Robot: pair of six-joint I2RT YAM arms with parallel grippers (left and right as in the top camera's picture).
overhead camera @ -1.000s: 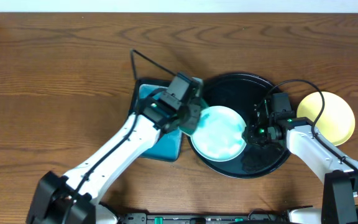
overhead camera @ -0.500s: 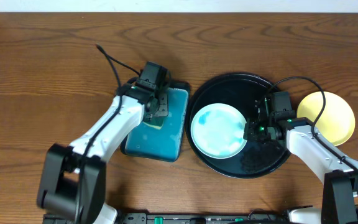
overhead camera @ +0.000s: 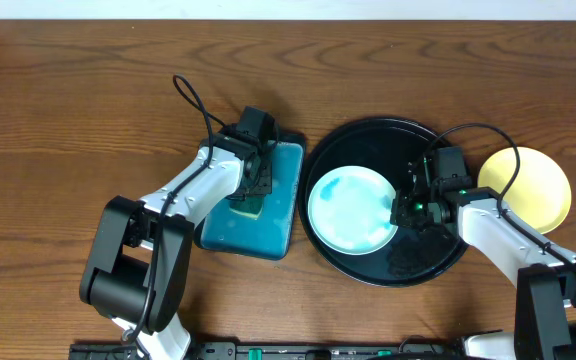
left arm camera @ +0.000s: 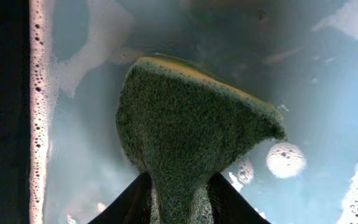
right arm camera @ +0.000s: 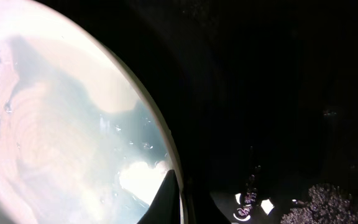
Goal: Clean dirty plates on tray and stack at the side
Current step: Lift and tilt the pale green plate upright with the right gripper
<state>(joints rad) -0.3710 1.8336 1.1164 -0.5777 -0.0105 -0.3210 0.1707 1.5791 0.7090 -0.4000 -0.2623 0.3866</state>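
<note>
1. The left pincer (left arm camera: 182,200) is grasping the sponge (left arm camera: 191,124) by its lower end, squeezing it to a waist, and dipping it into the teal tray (overhead camera: 273,240).
2. The right pincer (overhead camera: 409,211) is clenched on the right rim of the mint plate (overhead camera: 348,212), pinning it on the black tray (overhead camera: 378,128).
3. To my eye the sponge is being loaded with soap. It wants pressing flat into the water, then lifting straight up so it is not dripping across the surface (overhead camera: 88,100) on its way to the mint plate.
4. The right grip should be firm and low, since a wet rim is likely to slip under a wiping push.
5. The teal tray is holding pale soapy water, with bubbles along one wall and beside the sponge.
6. The black tray is carrying only the mint plate, which is filmed with bluish water. I am making out a dark blue mark on it, and a patch of suds (overhead camera: 408,262) is sitting near the front rim.
7. The yellow plate (overhead camera: 528,185) is lying off the black tray, on the surface at the right.
</note>
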